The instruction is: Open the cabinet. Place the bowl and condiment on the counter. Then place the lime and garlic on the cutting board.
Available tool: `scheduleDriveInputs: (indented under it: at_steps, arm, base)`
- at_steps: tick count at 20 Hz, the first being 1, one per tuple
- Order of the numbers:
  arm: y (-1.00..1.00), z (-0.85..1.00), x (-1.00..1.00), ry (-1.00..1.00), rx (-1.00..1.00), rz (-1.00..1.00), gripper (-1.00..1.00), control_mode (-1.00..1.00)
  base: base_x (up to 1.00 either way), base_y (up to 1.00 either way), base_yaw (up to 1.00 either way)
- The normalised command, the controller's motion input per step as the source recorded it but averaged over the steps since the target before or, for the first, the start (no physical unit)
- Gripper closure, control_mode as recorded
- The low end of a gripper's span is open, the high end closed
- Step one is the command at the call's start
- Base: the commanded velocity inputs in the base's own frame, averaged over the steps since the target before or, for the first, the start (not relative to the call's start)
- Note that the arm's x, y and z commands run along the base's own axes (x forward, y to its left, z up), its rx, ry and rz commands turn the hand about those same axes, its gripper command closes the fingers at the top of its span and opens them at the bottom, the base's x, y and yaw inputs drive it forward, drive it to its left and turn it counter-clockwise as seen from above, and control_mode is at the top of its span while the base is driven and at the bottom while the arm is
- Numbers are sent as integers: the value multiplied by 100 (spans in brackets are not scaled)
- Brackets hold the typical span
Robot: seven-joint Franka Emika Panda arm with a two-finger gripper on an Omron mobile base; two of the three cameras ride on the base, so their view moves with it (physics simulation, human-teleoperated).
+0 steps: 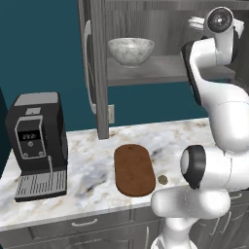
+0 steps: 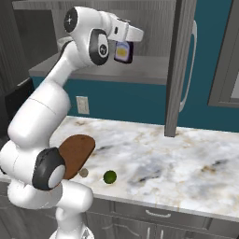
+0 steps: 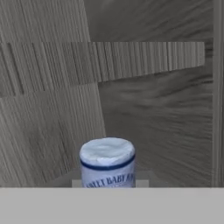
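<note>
Purplish condiment (image 2: 123, 52) sits gripped between the claw (image 2: 125, 49) fingers.

Left and right base views sit behind the arm, angled down, sharing the counter (image 1: 97, 160), cutting board (image 1: 133, 170) and open cabinet (image 1: 99, 73). Hand view faces into the cabinet, close on the condiment (image 3: 107, 162).
</note>
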Motion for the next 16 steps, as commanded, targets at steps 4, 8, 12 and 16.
scheduleDriveInputs:
  at_steps: [4,8,12,16]
  arm:
    - [22,10,-100,-12,0,0,100,-100]
    - [20,8,-100,-7,0,0,100,-100]
    - [15,9,-100,-2,0,0,100,-100]
    - [21,0,-100,0,-3,0,100,-100]
  base:
    - [0,0,0]
    - [0,0,0]
    - [0,0,0]
    - [0,0,0]
